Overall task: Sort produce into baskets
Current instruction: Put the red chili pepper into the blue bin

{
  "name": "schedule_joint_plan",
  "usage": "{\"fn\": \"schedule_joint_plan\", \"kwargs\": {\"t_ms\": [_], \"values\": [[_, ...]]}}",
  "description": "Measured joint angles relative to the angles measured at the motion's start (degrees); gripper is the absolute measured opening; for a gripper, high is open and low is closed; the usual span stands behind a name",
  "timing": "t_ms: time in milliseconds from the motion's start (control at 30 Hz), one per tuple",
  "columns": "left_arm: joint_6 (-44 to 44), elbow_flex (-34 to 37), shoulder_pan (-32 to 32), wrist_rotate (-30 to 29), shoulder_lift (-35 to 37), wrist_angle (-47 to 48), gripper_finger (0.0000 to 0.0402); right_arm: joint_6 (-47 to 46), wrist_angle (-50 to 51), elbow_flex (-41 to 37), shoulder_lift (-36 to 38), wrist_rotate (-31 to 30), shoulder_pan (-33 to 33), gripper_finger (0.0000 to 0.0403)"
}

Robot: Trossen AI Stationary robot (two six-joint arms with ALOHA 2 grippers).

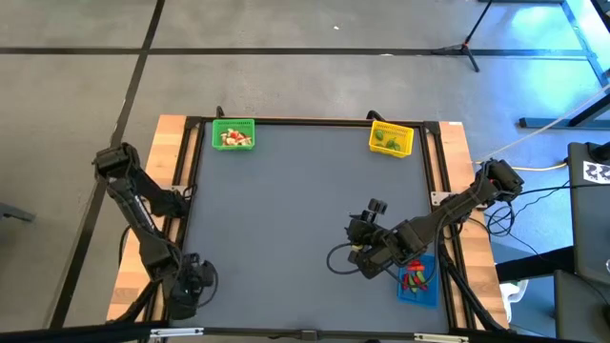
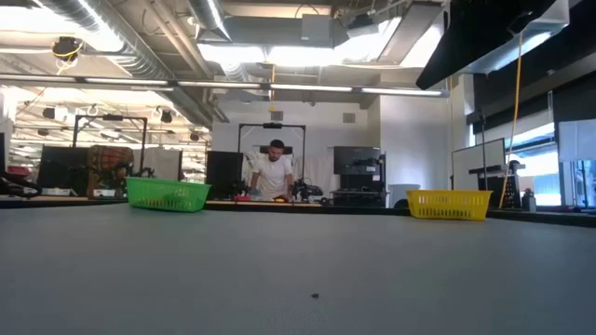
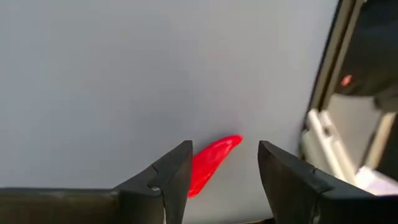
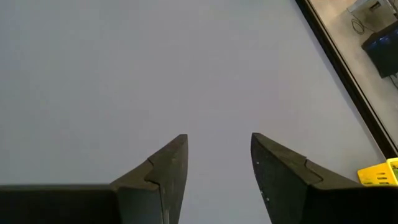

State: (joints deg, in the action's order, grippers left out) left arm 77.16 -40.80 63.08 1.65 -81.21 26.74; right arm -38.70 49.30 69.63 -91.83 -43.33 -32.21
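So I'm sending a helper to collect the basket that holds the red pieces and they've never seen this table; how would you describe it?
Look down on the grey table and go to its near right corner, under the right arm. There lies the blue basket, flat against the table's right edge, holding red and green pieces. The other two baskets, green and yellow, stand along the far edge.

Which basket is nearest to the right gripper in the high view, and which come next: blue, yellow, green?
From the right gripper:
1. Blue basket, just beside it at the table's near right edge.
2. Yellow basket, far right corner.
3. Green basket, far left corner.
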Motion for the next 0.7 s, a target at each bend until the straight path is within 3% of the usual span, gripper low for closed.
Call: {"fn": "schedule_joint_plan", "kwargs": {"t_ms": [433,700], "values": [[-4.06,-0.24,3.68,2.71,-6.22,2.52,0.0168,0.02,0.02,0.0,0.0,-0.63,0.0,0.0176],[-3.9,-0.09,2.82,2.5,-6.25,3.43,0.0048,-0.02,-0.95,0.0,0.0,-0.5,0.0,0.0176]]}}
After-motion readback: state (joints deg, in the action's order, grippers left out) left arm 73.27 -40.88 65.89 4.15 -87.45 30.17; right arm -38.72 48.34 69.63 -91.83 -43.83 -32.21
